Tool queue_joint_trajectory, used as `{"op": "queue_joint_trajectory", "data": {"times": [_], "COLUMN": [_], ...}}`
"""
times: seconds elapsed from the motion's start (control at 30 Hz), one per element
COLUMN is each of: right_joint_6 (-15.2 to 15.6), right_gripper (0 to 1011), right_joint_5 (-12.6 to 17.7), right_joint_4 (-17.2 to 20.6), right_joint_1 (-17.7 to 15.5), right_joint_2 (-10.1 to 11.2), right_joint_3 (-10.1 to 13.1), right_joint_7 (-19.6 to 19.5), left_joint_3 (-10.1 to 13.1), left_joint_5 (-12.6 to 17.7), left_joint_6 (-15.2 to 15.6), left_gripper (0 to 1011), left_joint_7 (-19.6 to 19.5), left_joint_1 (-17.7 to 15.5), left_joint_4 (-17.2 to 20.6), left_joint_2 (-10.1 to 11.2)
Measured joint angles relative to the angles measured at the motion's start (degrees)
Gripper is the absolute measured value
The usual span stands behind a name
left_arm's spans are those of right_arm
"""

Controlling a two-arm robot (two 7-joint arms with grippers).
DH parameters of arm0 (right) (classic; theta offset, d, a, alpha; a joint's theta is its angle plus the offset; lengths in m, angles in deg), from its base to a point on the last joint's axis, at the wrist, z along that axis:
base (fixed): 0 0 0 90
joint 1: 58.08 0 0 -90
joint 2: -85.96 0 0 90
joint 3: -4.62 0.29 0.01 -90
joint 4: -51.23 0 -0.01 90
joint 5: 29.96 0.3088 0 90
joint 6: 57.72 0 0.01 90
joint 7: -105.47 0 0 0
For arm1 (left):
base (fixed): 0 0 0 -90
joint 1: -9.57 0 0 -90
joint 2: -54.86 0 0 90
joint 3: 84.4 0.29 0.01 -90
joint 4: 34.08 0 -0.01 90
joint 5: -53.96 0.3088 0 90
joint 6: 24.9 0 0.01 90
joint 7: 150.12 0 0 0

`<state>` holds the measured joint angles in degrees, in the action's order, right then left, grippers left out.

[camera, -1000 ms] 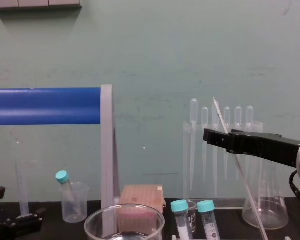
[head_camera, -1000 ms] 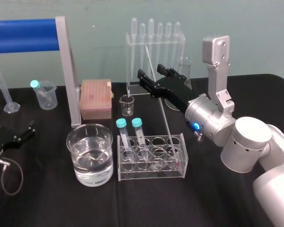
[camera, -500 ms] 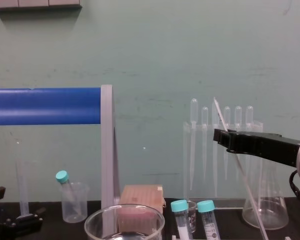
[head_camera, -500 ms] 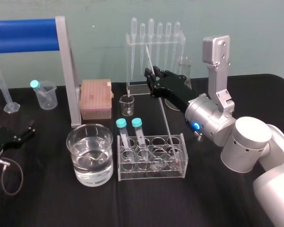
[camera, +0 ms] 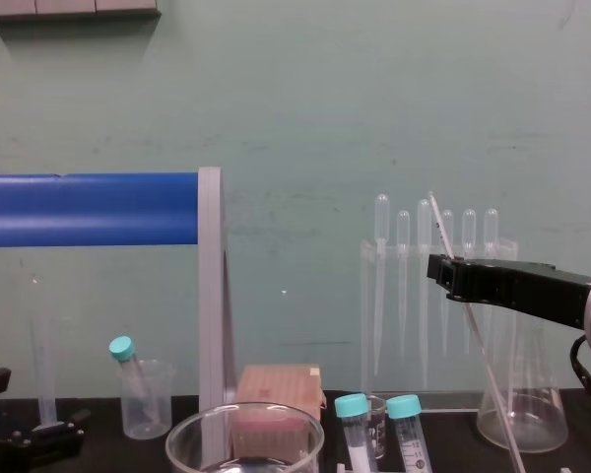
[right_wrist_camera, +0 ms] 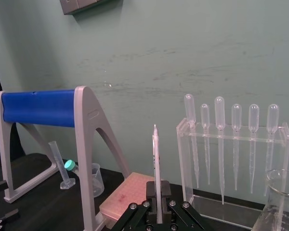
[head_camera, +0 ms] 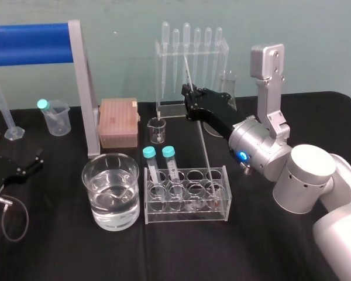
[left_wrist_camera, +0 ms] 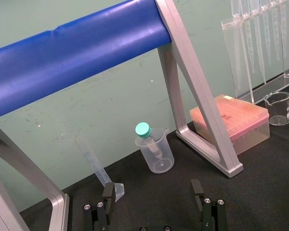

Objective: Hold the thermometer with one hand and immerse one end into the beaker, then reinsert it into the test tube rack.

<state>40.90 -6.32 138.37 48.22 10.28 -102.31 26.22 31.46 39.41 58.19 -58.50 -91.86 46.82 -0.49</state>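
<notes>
The thermometer (head_camera: 206,153), a long thin glass rod, leans with its lower end in the clear test tube rack (head_camera: 187,198) and its top up by the pipette stand. My right gripper (head_camera: 189,93) is shut on its upper part. The right wrist view shows the rod (right_wrist_camera: 156,159) rising straight out between the closed black fingers (right_wrist_camera: 160,198). From the chest the rod (camera: 488,365) slants down from that gripper (camera: 443,268). The large beaker (head_camera: 111,190) of water stands left of the rack. My left gripper (left_wrist_camera: 151,197) rests open on the cloth at far left.
A pipette stand (head_camera: 190,64) and a conical flask (camera: 522,394) are behind the right gripper. A small beaker (head_camera: 157,130), a pink tip box (head_camera: 119,122) and a blue-barred frame (head_camera: 82,88) stand behind the large beaker. Two teal-capped tubes (head_camera: 159,165) sit in the rack.
The right gripper's fingers have closed from wide open onto the thermometer's upper part. The rod's top has tipped slightly to the right. The left arm has stayed still.
</notes>
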Motion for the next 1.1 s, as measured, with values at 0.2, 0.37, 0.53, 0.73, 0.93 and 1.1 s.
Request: {"op": "queue_joint_trajectory", "data": {"times": [0.2,0.37,0.53,0.73,0.93,1.1], "right_joint_6": [0.01,-1.84,-4.25,-6.73,-8.95,-12.62], "right_gripper": [58,57,57,57,57,57], "right_joint_5": [0.00,-0.96,-1.34,0.47,3.61,7.05], "right_joint_4": [-0.01,0.73,2.27,5.01,6.53,6.37], "right_joint_1": [0.00,-0.39,-0.86,-1.06,-0.07,2.19], "right_joint_2": [0.00,-0.09,-0.20,-0.52,-0.95,-1.72], "right_joint_3": [0.00,0.64,1.59,3.21,4.00,3.87], "right_joint_7": [0.00,0.59,1.53,3.67,6.16,9.70], "left_joint_3": [0.00,0.00,0.00,0.00,0.00,0.00], "left_joint_5": [0.00,0.00,0.00,0.00,0.00,0.00], "left_joint_6": [0.00,0.00,0.00,0.00,0.00,0.00], "left_gripper": [1008,1008,1008,1008,1008,1008], "left_joint_7": [0.00,0.00,0.00,0.00,0.00,0.00], "left_joint_1": [0.00,0.00,0.00,0.00,0.00,0.00], "left_joint_4": [0.00,0.00,0.00,0.00,0.00,0.00], "left_joint_2": [0.00,0.00,0.00,0.00,0.00,0.00]}}
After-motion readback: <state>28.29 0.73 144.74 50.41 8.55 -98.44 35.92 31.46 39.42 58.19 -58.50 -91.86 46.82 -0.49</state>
